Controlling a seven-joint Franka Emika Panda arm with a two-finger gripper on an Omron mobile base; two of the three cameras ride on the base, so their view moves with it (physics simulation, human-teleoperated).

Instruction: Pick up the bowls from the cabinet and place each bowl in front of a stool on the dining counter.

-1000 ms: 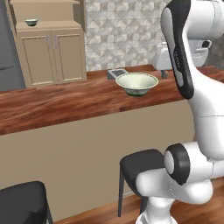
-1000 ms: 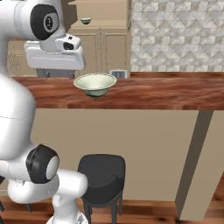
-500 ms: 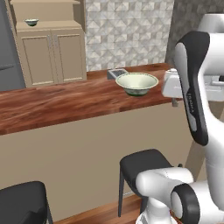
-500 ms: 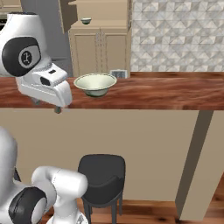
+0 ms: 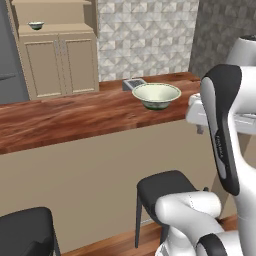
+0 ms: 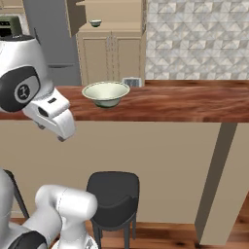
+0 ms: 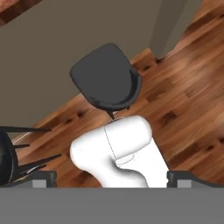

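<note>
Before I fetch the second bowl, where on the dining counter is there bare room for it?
The long stretch of the counter left of the bowl, above the left stool, is bare. The bowl's end is crowded, with a small grey object just behind the bowl. The other bowl sits in the cabinet niche.

patterned grey tile wall (image 5: 145, 37), grey fridge (image 6: 51, 39), reddish wood floor (image 7: 188, 92).
</note>
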